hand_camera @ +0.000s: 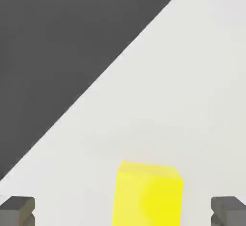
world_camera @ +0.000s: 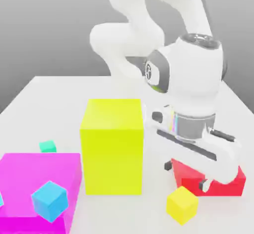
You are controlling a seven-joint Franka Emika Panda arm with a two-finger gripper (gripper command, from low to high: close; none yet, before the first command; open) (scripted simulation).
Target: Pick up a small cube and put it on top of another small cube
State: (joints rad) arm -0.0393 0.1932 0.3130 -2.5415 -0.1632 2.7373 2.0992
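Nearest the hand camera, my gripper point(hand_camera: 123, 211) stands wide open, with nothing in its grasp. The small yellow cube point(world_camera: 182, 205) lies on the table point(world_camera: 59, 109), just off the fingertips on the side towards the exterior camera. Reaching it is the step in hand, I judge. I'd centre over it first, turn the wrist until the fingers face two opposite sides squarely, then come straight down and close gently at mid-height. Coming down off-centre could land a finger on its top or knock it askew.

Just beside it sits the red block point(world_camera: 230, 186), partly under the hand, so I'd want clearance there before lowering. The tall yellow block point(world_camera: 111, 163) rises on the exterior view's left; any carry that way should go high. Past it are the magenta block point(world_camera: 39, 178), the blue cube point(world_camera: 49, 201) and the green cube point(world_camera: 48, 146), either cube a possible base. Bare table on the near side of the tall block gives me some room, but the table's edge crosses the hand view.
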